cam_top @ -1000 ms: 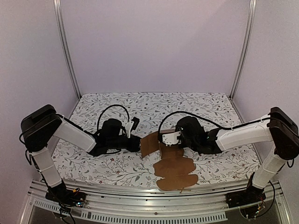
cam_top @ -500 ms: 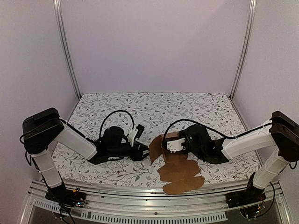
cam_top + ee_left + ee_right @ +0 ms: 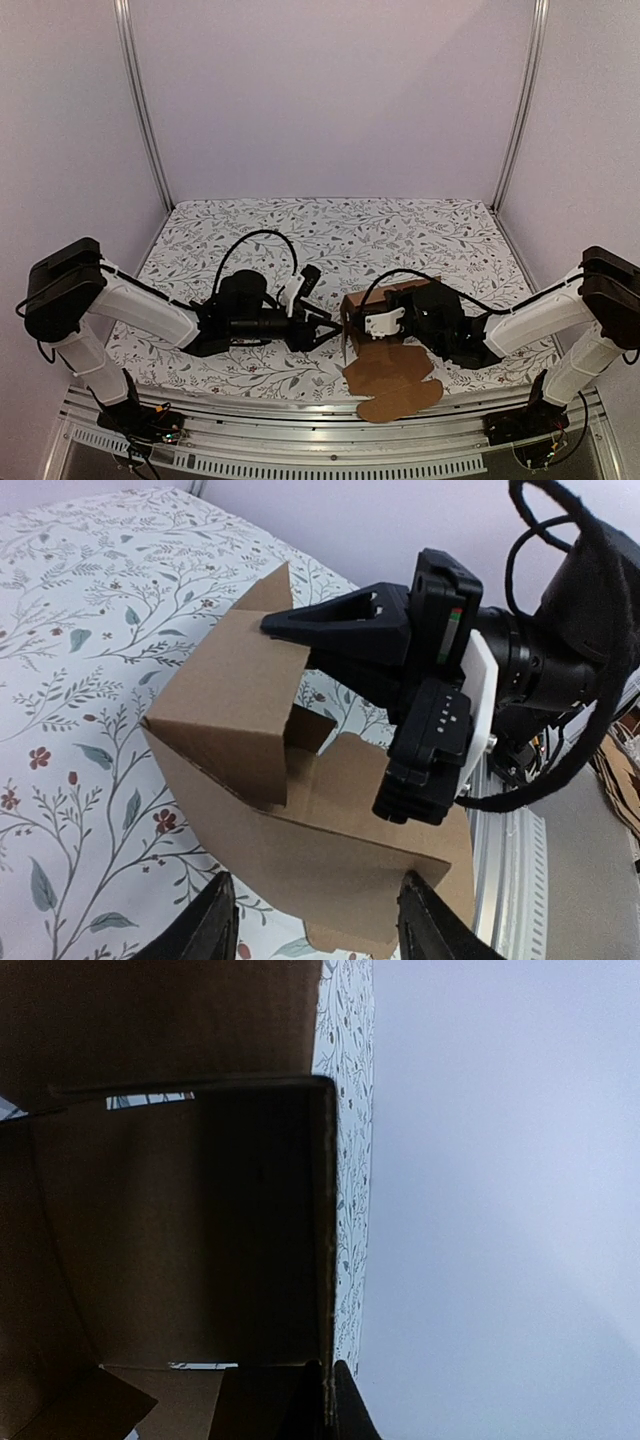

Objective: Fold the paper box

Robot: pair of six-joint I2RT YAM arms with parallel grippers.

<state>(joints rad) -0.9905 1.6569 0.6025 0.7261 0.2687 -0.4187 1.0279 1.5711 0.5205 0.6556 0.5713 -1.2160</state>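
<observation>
- Brown box (image 3: 250,740): my right pincer (image 3: 290,623) pinches one wall.
- My left pincer (image 3: 318,925) is spread; I'd push the next flap up slowly.

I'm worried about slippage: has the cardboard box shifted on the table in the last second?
Yes. The box has slid rightward and closer to the front rail in the overhead view.

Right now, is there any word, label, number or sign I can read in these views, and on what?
No readable text anywhere.
Paper box: plain brown, no print.
Right gripper: small green and red mark on its housing, too small to read.
Tablecloth: floral pattern only.
</observation>
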